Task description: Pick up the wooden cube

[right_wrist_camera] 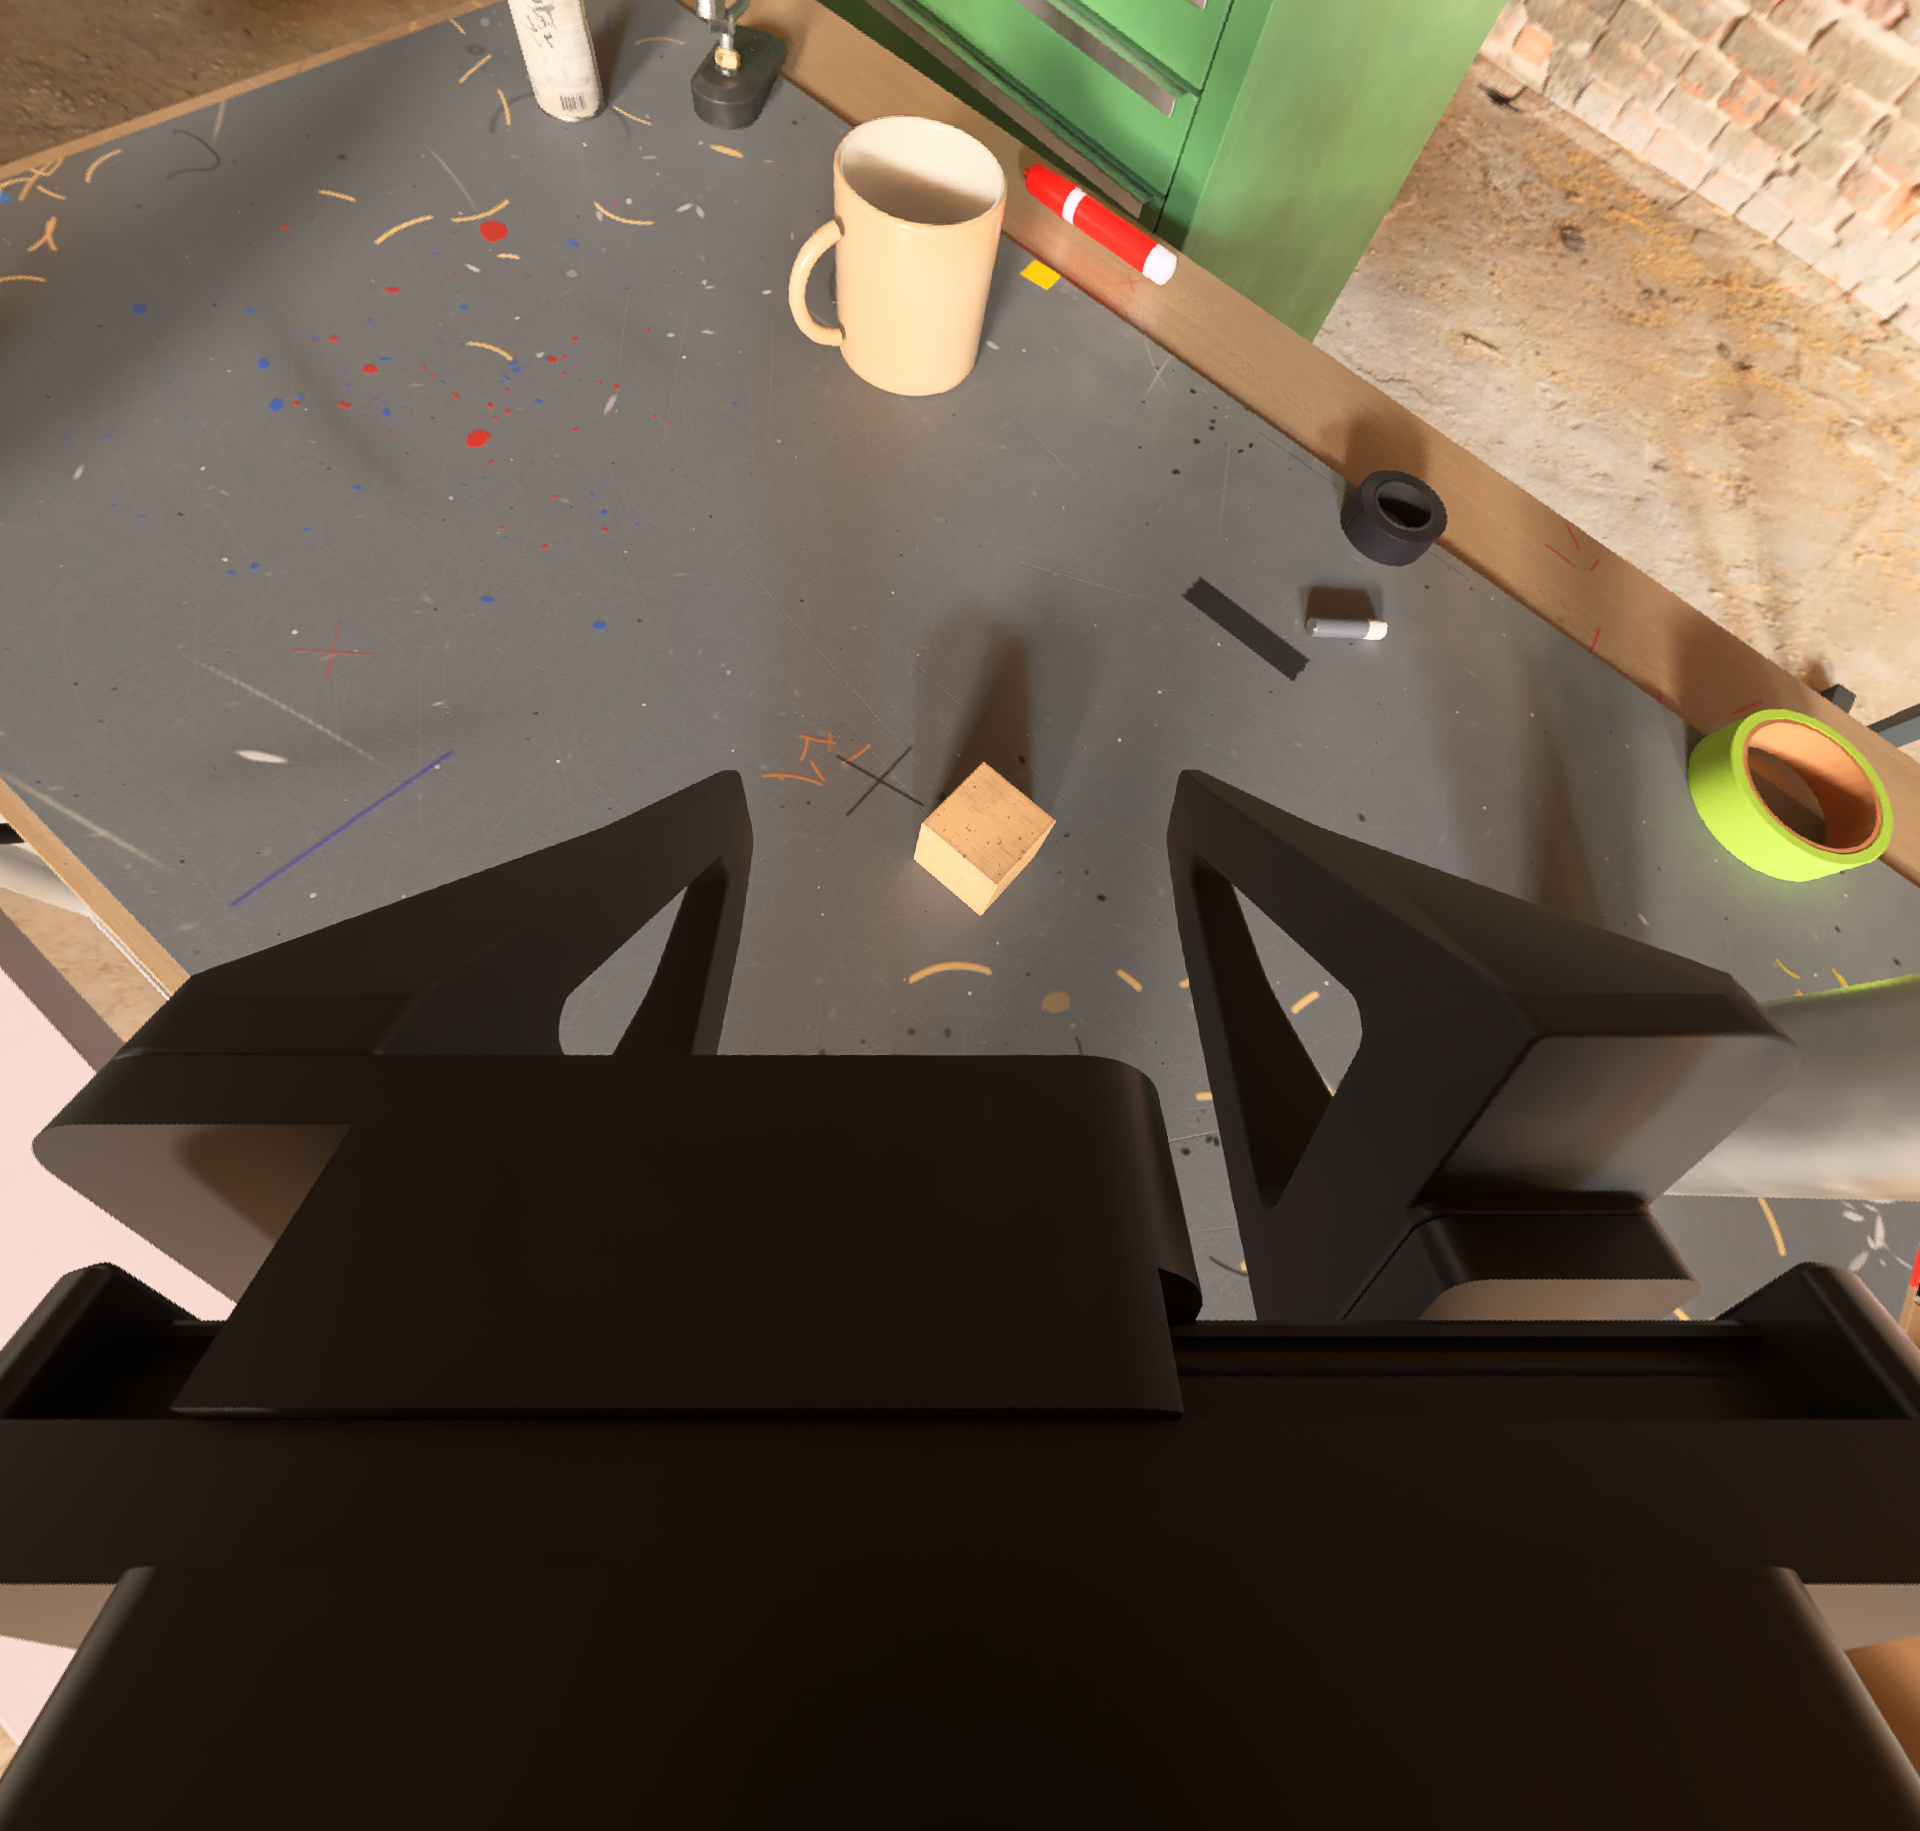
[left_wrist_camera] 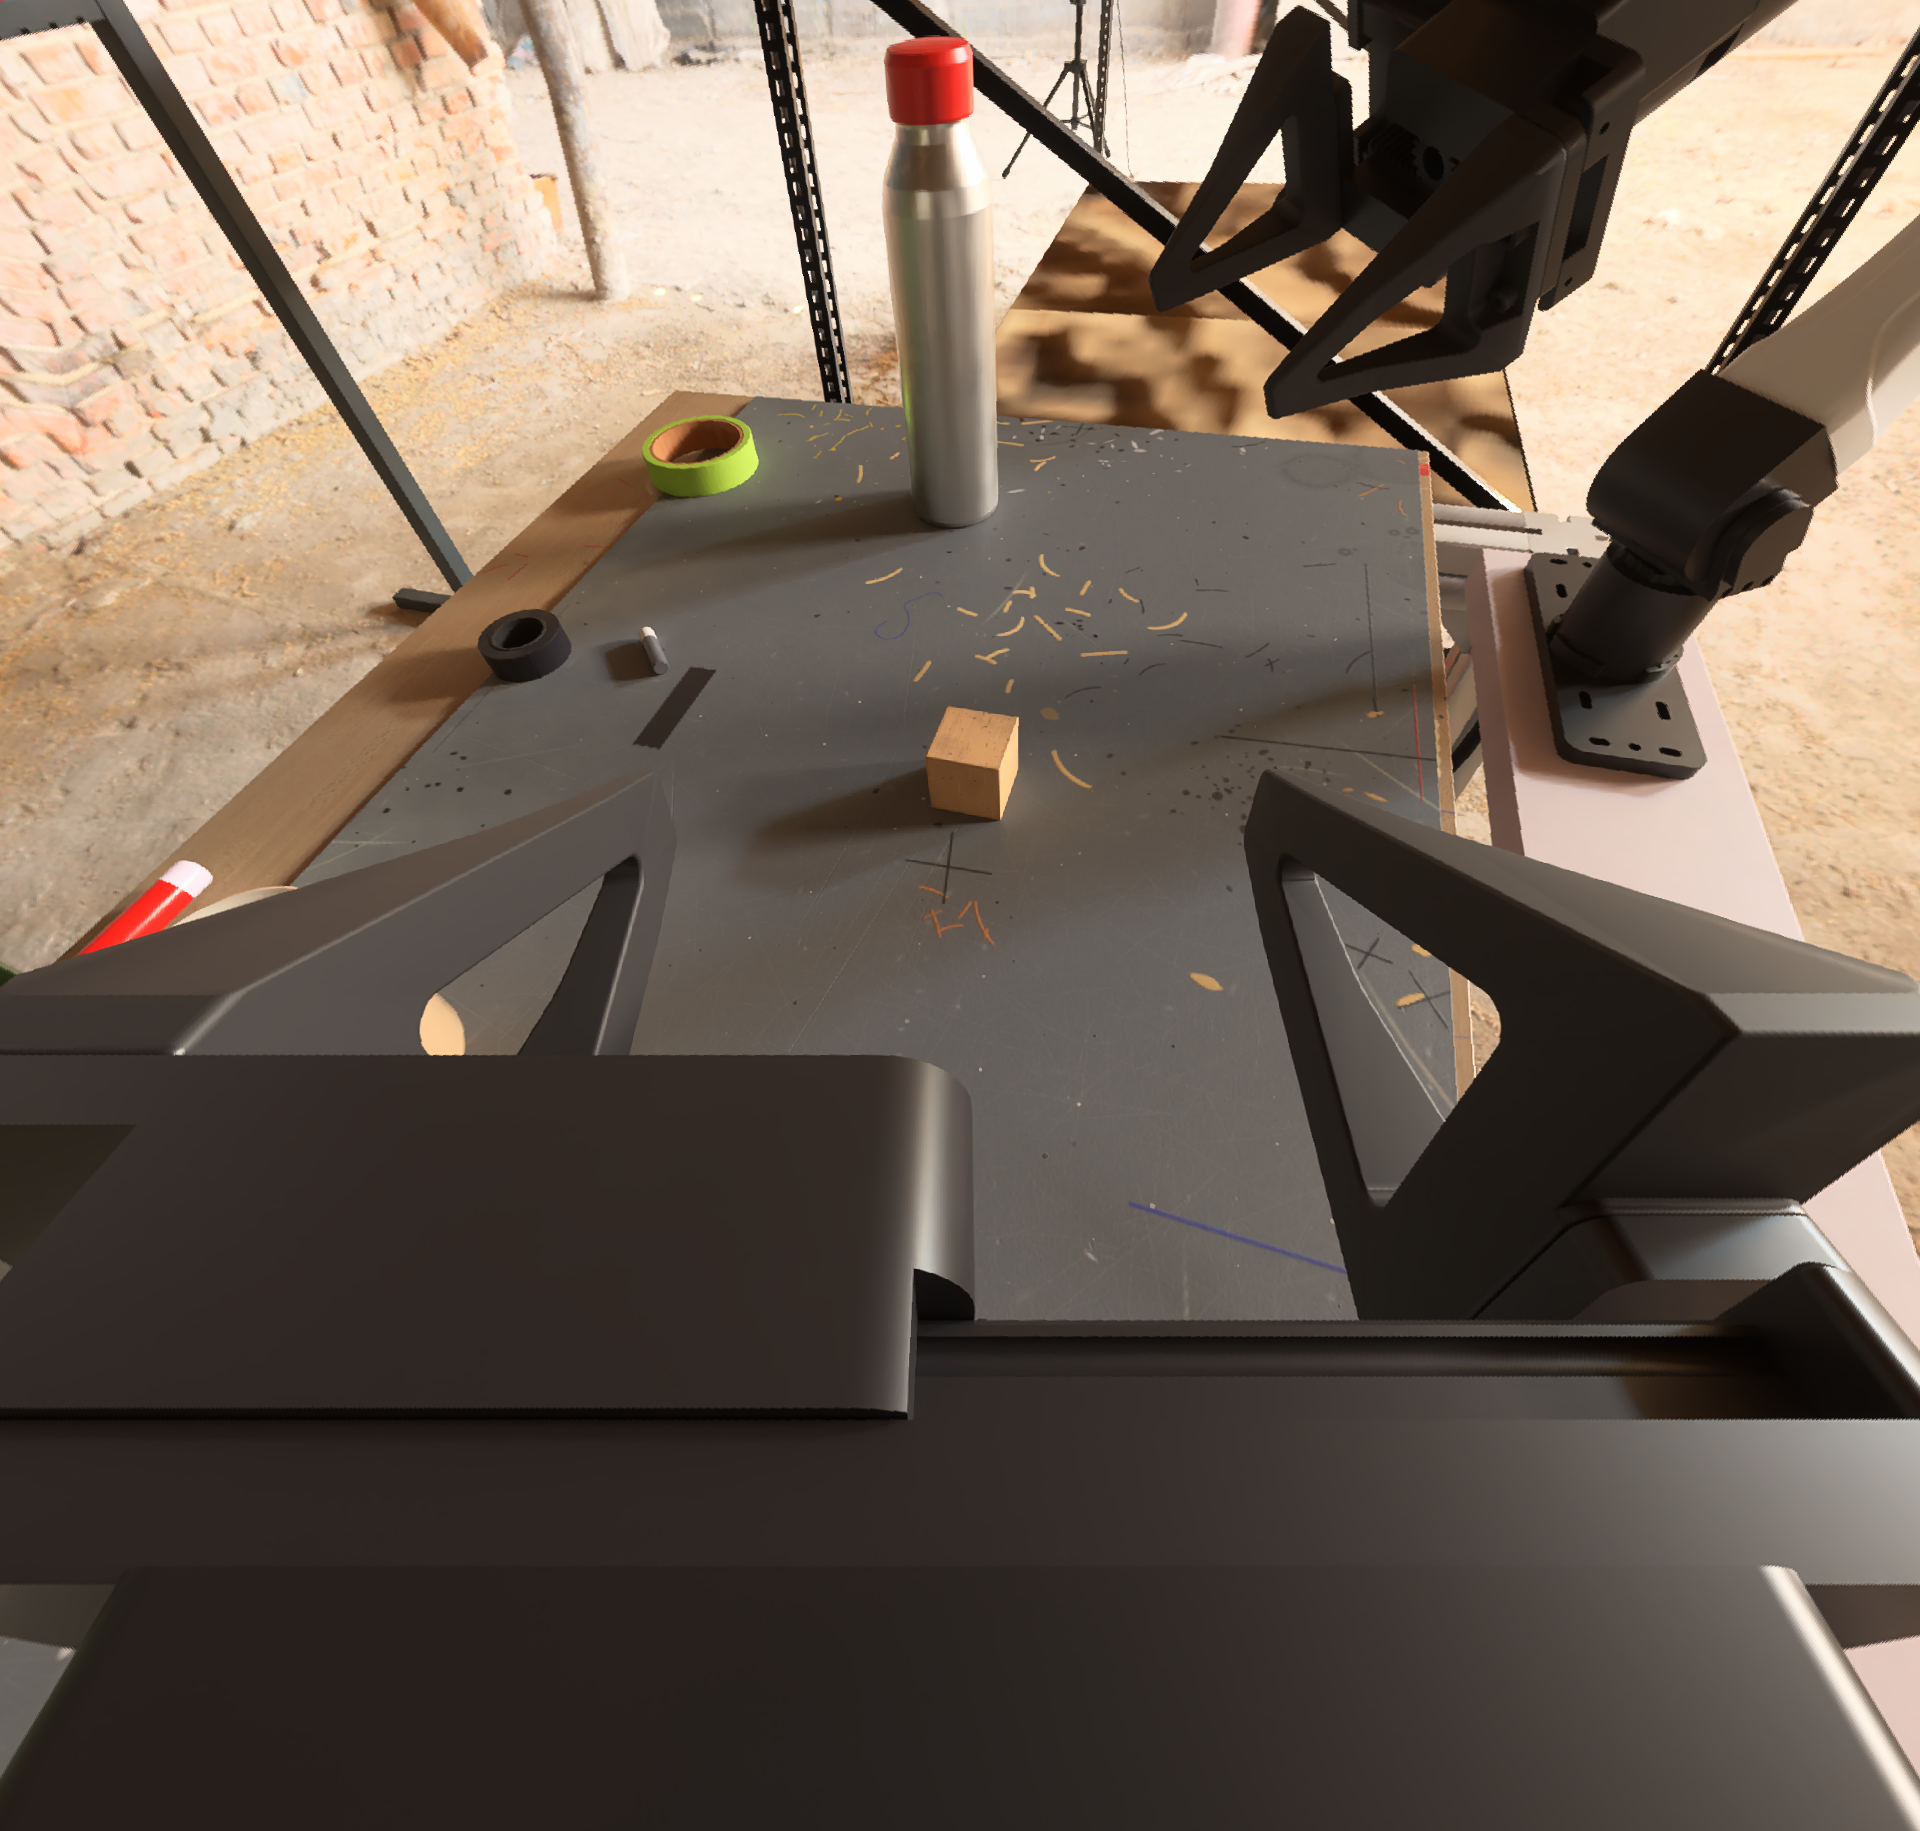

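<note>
A small wooden cube (left_wrist_camera: pixel 971 763) sits on the grey mat (left_wrist_camera: pixel 1143 950) in the middle of the table. My left gripper (left_wrist_camera: pixel 956 794) is open and empty, held above the mat, with the cube ahead between the lines of its fingers. My right gripper (right_wrist_camera: pixel 961 794) is open and empty, high over the mat, with the cube (right_wrist_camera: pixel 983 836) below between its fingertips. It also shows in the left wrist view (left_wrist_camera: pixel 1216 347), open and raised at the upper right.
A steel bottle with a red cap (left_wrist_camera: pixel 940 295), green tape roll (left_wrist_camera: pixel 701 454), black tape roll (left_wrist_camera: pixel 525 643) and small chalk piece (left_wrist_camera: pixel 652 649) stand beyond the cube. A cream mug (right_wrist_camera: pixel 909 259), red marker (right_wrist_camera: pixel 1099 223), spray can (right_wrist_camera: pixel 545 15) and green cabinet (right_wrist_camera: pixel 1195 36) are at the other side.
</note>
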Robot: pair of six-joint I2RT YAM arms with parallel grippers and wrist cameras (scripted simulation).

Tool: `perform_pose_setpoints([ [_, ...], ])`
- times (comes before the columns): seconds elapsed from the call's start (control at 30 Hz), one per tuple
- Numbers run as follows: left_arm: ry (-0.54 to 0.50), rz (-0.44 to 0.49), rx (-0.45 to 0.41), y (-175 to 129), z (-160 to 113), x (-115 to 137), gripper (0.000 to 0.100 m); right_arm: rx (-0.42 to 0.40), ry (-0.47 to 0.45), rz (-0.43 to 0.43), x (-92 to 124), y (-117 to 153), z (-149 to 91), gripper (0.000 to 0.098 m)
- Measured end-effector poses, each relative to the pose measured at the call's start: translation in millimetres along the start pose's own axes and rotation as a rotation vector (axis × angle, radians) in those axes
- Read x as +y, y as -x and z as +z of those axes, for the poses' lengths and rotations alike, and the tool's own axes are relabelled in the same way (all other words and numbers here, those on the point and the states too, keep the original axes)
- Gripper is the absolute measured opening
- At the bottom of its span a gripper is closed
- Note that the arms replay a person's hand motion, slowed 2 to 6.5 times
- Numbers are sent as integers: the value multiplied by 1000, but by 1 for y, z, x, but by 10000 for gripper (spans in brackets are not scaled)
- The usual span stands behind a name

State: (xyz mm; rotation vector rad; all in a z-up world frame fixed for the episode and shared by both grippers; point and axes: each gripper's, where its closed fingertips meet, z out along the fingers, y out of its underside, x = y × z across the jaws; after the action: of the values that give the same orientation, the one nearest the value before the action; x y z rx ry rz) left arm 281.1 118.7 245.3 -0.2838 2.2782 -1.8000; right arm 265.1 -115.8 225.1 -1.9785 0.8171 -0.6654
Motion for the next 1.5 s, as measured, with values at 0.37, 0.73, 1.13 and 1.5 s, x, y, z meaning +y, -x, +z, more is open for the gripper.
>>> perform_pose_setpoints([
  [0.37, 1, -2, 4, 0, 1, 1, 940, 10, 4, 6, 1, -4, 0, 684],
  [0.73, 6, -3, 10, -2, 4, 2, 940, 10, 7, 5, 2, -4, 1, 683],
  [1.13, 12, -3, 15, -3, 6, 4, 940, 8, 16, 0, 4, -3, 2, 679],
  [1.5, 20, -3, 26, -6, 8, 4, 940, 5, 86, -117, 17, -9, 8, 683],
])
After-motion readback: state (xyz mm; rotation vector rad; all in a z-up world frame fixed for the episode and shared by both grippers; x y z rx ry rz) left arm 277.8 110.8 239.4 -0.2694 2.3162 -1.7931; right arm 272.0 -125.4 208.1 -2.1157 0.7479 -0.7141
